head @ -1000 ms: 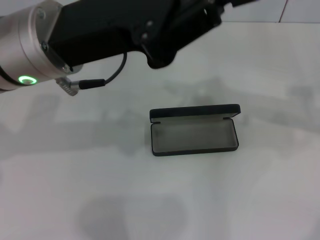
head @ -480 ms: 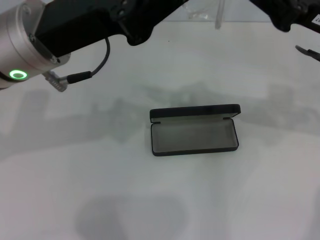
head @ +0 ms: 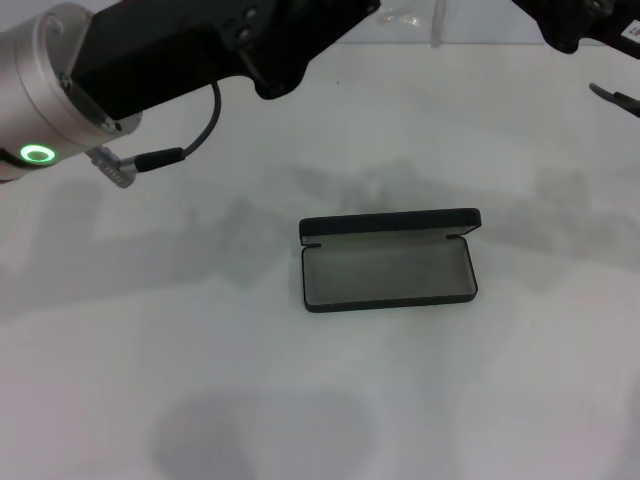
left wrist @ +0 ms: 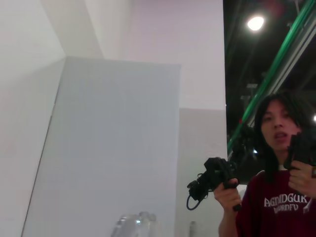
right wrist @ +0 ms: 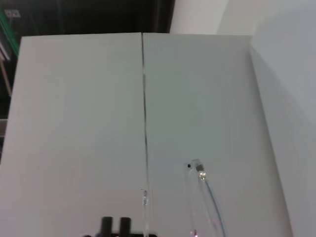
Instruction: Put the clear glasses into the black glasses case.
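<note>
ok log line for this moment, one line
case: open on table, nothing inside | glasses: held up, partly in view | left arm: raised far left | right arm: raised far right | grip: both hands on glasses

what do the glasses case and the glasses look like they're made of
The glasses case looks like hard black plastic or a leather-look shell, matte, with a crisp rigid rim. It lies open, and its inside is flat dull grey, likely a soft fabric lining. The glasses, at the head view's top edge, seem to be clear glossy plastic: the table shows through them. Too little is visible to be sure.
</note>
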Available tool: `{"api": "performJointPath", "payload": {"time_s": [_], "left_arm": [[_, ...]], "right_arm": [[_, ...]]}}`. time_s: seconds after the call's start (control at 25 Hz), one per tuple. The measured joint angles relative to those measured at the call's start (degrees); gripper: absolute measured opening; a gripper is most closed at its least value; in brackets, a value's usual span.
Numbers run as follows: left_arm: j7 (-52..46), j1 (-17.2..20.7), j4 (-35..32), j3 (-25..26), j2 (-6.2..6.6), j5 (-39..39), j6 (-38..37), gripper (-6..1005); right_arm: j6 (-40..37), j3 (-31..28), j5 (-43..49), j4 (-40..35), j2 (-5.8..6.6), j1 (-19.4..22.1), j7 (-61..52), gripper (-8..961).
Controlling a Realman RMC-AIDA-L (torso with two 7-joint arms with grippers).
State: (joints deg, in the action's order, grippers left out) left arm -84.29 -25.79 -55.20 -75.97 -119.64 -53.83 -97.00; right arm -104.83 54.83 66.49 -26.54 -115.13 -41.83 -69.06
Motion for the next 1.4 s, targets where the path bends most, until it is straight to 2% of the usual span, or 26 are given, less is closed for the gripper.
{"api": "performJointPath", "payload": {"time_s": [0.76, 1.4], "left_arm": [[0.18, -1.09, 1.21, 0.96, -0.23, 0.70, 2.38, 80], [0.14, -1.07, 2.88, 1.80, -0.03, 0.75, 2.19, 80]], "right_arm": [[1.90, 3.07, 3.93, -0.01, -0.09, -2.80, 0.39, 37], [2.63, 2.56, 3.93, -0.01, -0.18, -2.23, 0.51, 37]]}}
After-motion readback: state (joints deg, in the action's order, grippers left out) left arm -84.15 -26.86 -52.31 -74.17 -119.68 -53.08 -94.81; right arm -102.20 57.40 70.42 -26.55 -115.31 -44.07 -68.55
